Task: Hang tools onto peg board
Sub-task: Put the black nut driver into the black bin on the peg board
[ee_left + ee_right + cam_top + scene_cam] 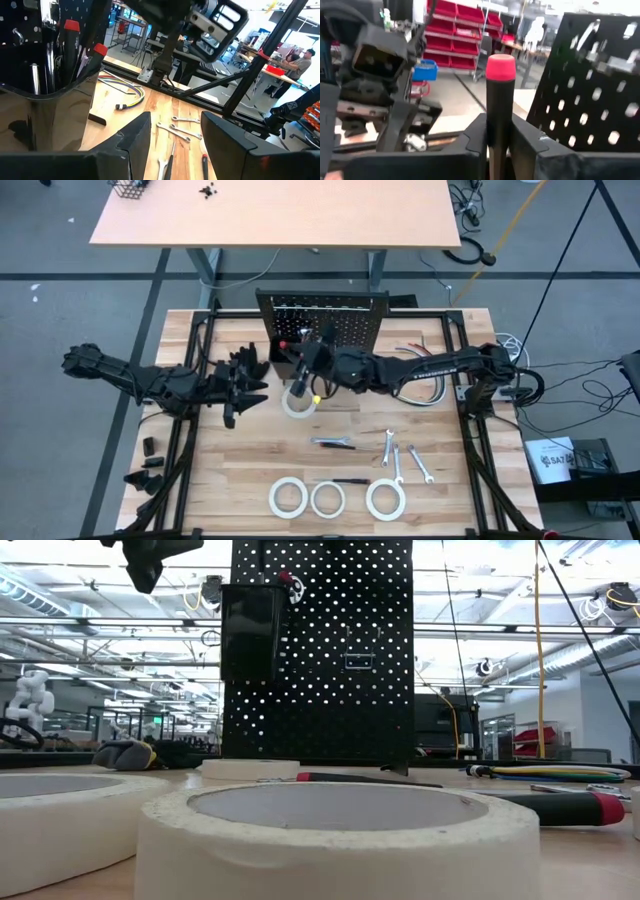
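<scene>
The black peg board (pixel 322 322) stands upright at the table's far middle, with a small black bin (pixel 250 630) on its left part. My right gripper (pixel 499 127) reaches in level from the right, just in front of the board (pixel 590 100), opening around a black screwdriver with a red cap (pixel 500 67). My left gripper (pixel 175 120) (pixel 250 387) waits open to the left of the board, touching nothing. Other red-capped screwdrivers (pixel 71 25) stand in the bin. One white tape roll (pixel 299 402) lies flat below my right gripper. Three more tape rolls (pixel 327 499) lie near the front edge. My right gripper has the screwdriver's black handle (pixel 498 112) between its two fingers, a little below the red cap. The fingers come at it level and lie across it. The screwdriver stands upright with the cap up. Its shaft below the fingers is hidden by the gripper.
Four silver wrenches (pixel 398 460) and two more screwdrivers lie flat on the near right of the table. Coloured cables (pixel 125 95) lie right of the board. Black gloves (pixel 130 753) lie at the far left.
</scene>
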Robot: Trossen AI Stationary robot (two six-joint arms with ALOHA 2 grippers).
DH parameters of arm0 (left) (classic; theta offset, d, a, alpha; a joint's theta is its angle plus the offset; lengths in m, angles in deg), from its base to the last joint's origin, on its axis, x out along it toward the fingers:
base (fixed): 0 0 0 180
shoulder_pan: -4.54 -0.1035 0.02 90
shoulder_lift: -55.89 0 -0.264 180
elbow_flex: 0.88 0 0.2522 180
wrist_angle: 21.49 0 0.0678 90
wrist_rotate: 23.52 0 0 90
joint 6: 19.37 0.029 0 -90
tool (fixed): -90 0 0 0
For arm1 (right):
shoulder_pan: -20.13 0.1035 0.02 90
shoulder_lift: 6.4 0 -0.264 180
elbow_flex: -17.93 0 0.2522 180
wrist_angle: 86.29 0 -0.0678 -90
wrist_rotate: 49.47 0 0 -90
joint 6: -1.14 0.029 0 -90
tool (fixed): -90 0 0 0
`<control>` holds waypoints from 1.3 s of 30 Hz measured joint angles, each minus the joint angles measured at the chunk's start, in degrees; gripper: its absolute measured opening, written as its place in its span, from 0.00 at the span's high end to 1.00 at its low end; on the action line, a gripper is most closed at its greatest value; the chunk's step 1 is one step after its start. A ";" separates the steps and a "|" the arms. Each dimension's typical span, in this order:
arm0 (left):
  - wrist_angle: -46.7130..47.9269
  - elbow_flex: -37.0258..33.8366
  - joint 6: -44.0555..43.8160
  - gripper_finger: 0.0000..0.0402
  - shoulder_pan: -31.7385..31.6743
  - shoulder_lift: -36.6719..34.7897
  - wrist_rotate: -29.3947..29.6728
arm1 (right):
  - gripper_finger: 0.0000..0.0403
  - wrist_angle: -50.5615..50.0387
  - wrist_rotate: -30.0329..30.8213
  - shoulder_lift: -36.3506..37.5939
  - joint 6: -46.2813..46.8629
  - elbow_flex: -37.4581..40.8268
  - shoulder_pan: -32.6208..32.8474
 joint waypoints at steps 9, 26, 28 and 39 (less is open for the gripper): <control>0.03 0.00 0.01 0.56 0.00 0.01 0.04 | 0.46 -1.62 0.07 -0.14 4.04 0.02 -0.44; 0.74 0.00 0.66 0.56 0.00 -0.57 6.28 | 0.42 -1.37 0.34 3.91 1.87 0.01 3.54; 0.50 0.02 1.62 0.56 0.00 -1.47 8.18 | 0.44 -3.07 0.36 4.92 3.36 0.00 4.74; 14.24 4.91 10.22 0.97 -4.89 -4.06 12.08 | 0.96 -15.14 1.31 7.97 8.03 0.00 14.95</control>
